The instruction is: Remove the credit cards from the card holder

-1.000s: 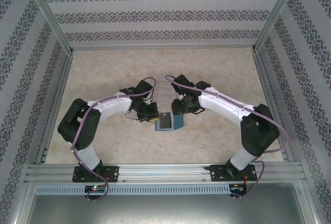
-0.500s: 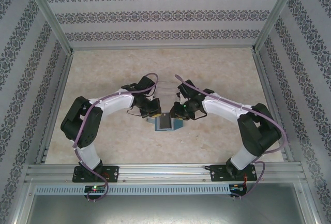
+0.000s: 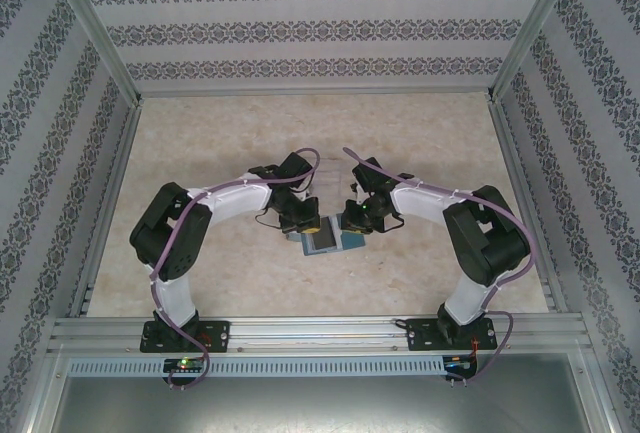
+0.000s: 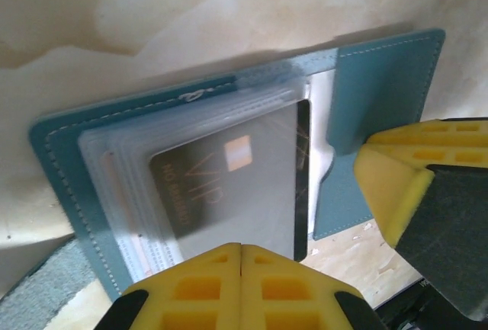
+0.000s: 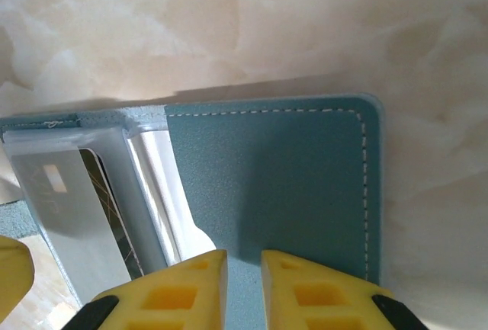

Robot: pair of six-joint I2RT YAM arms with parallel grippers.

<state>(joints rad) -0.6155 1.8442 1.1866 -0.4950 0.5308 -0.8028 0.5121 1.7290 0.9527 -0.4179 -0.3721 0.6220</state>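
Patterned wallpaper walls [image 3: 320,28] enclose a pale marbled tabletop [image 3: 200,143], aluminium rails [image 3: 320,331] at its near edge.

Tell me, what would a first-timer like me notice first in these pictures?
A small teal card holder lies open at the middle of the marbled table, with the left gripper and the right gripper at either side of it. Up close, a dark card marked VIP shows through clear sleeves, and the left gripper's yellow pads are pressed together at its near edge.
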